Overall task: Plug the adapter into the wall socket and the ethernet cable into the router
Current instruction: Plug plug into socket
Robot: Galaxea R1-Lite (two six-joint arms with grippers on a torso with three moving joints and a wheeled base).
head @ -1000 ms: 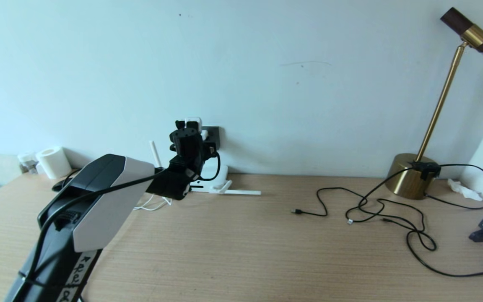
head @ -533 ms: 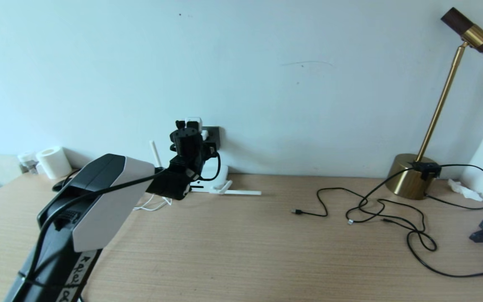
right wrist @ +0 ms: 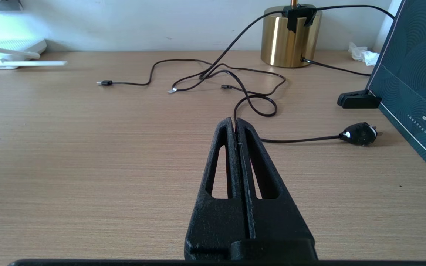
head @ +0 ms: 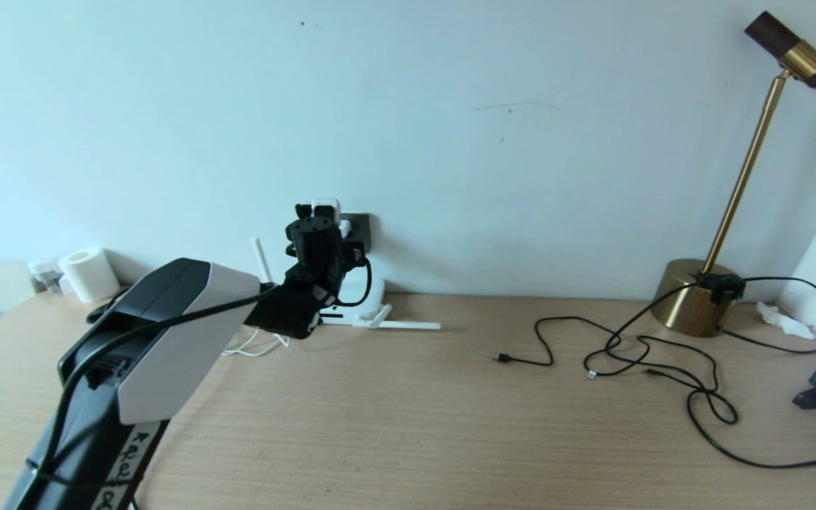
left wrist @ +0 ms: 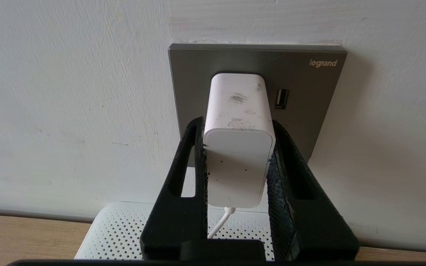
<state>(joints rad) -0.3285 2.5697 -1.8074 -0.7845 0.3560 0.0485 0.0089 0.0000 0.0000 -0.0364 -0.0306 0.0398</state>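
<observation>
Adapter (left wrist: 239, 147) sitting against the wall socket (left wrist: 301, 83), directly above the router (left wrist: 124, 232) | left gripper (left wrist: 237, 136) clasping its sides, likely seating the pins | right gripper (right wrist: 237, 125) idling clenched, holding nothing

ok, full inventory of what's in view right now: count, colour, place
adapter: 1, white, against the wall socket, between the left gripper's fingers
wall socket: 1, dark grey, on the wall above the router
router: 1, white with stick antennas, on the desk at the wall
thin cables: several, black, loose on the desk right of centre
lamp: 1, brass base and stem, far right at the wall
paper roll: 1, white, far left by the wall
crumpled tissue: 1, white, right of the lamp
dark teal board: 1, standing at the right edge
desk: 1, light wood
left gripper: black, shut on the adapter at the socket
right gripper: black, shut, empty, low over the desk
</observation>
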